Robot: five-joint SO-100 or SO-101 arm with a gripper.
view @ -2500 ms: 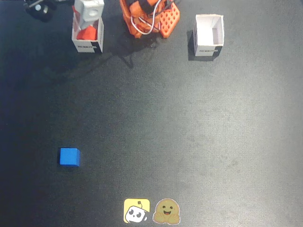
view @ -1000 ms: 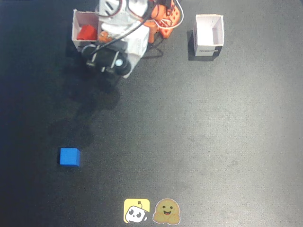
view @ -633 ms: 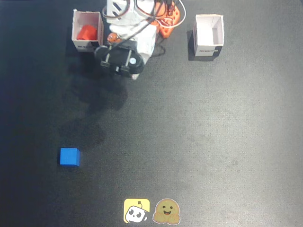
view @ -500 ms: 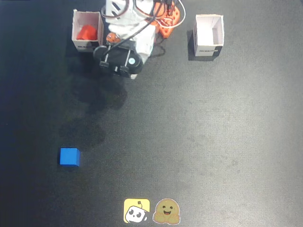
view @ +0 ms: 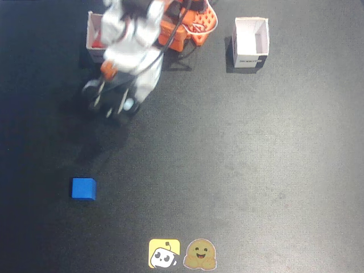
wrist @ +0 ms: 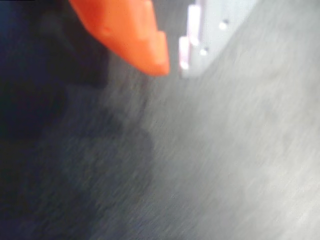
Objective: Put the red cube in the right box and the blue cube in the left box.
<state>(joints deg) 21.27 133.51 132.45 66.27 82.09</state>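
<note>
Lying below-left of pincer (view: 108, 102): blue cube (view: 83, 189), well apart

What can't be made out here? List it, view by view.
- Red cube: fixed view, the arm covers most of the left white box, so its contents are hidden.
- Tool: wrist view, motion blur; open or shut is unclear.
- Blue cube: absent from the wrist view, outside its frame.
- Box label: fixed view, too small to read.

Your arm (view: 132, 42) is white plastic on an orange latticed base (view: 196, 23), with black and white cables looped behind the hand (wrist: 172, 65): one orange finger (wrist: 130, 35), one white finger (wrist: 200, 35) with small screws.
</note>
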